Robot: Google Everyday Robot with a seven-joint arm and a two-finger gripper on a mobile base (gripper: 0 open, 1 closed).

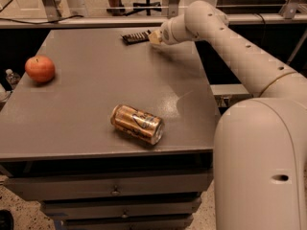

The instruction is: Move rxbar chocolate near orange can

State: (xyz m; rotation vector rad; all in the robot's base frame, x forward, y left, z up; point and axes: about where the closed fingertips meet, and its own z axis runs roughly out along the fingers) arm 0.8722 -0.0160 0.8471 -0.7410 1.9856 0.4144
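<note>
Reaching arm point(230, 40): in the camera view, the cream arm runs from the robot body point(261, 166) at the near right, up past the right edge of the worktop point(91, 87), then bends left toward its far edge.
Gripper point(154, 36): low over the far edge of the worktop, a little right of the middle, with its tan tip at the right end of the rxbar chocolate point(135, 36). I cannot tell whether it touches the bar or sits just beside it.
Gripper's state: I cannot tell from this view whether it is spread or closed on the bar.
Rxbar chocolate: lying flat at the far edge of the worktop, its long side running left to right with a slight slant. The wrapper is dark with rows of pale lettering, and the bar lies directly left of the gripper.
Orange can point(137, 124): lying on its side in the near half of the worktop, about the middle from left to right and close to the near edge. It is golden-orange with dark script, and its silver-rimmed end points to the right.
Bar to can: well apart, the bar at the far edge and the can by the near edge, with bare grey surface between them.
Apple point(40, 69): red-orange and round, standing near the left edge of the worktop at mid depth, well apart from both bar and can.
Worktop: flat matte grey, with a faint sheen to the right of the can.
Drawers point(115, 191): grey fronts with small knobs, stacked below the near edge.
Chair base point(145, 5): dark, on the pale floor beyond the far edge.
</note>
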